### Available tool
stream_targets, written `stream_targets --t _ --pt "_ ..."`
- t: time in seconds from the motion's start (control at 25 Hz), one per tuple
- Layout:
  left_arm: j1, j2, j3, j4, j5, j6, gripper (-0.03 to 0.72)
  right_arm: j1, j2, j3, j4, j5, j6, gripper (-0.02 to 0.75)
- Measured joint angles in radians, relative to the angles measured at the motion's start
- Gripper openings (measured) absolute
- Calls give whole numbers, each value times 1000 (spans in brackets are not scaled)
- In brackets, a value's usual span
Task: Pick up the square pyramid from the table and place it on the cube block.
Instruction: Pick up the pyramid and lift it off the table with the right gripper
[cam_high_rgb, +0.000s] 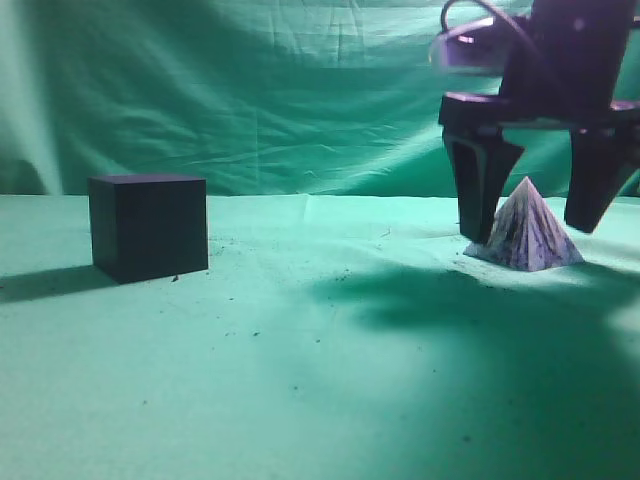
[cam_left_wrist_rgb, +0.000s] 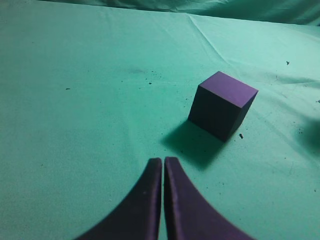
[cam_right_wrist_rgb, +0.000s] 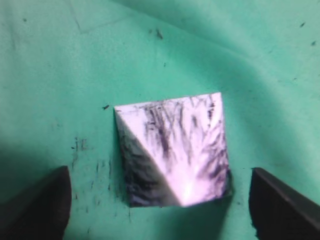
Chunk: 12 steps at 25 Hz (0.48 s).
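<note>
The square pyramid (cam_high_rgb: 528, 232), whitish-lavender with dark streaks, stands on the green table (cam_high_rgb: 320, 380) at the right. My right gripper (cam_high_rgb: 534, 232) is open, its two dark fingers straddling the pyramid from above, apart from its sides. In the right wrist view the pyramid (cam_right_wrist_rgb: 175, 150) lies between the finger tips of the right gripper (cam_right_wrist_rgb: 160, 200). The dark purple cube block (cam_high_rgb: 148, 225) stands at the left. In the left wrist view the cube block (cam_left_wrist_rgb: 222, 104) lies ahead and right of my left gripper (cam_left_wrist_rgb: 163, 162), which is shut and empty above the cloth.
A green cloth backdrop (cam_high_rgb: 250, 90) hangs behind the table. Dark specks dot the cloth between cube and pyramid. The left arm does not show in the exterior view.
</note>
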Motion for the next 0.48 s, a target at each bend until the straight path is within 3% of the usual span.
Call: stream_targets --t 0.16,0.2,0.32,0.48 --pt "0 0 0 0 0 0 0 0 50 -2 0 -14 2 645" --pt "0 0 0 0 0 0 0 0 57 -6 0 -20 2 585" --pt "0 0 0 0 0 0 0 0 63 -10 0 -24 0 528" --pt "0 0 0 0 0 0 0 0 65 -23 -21 -6 -8 359"
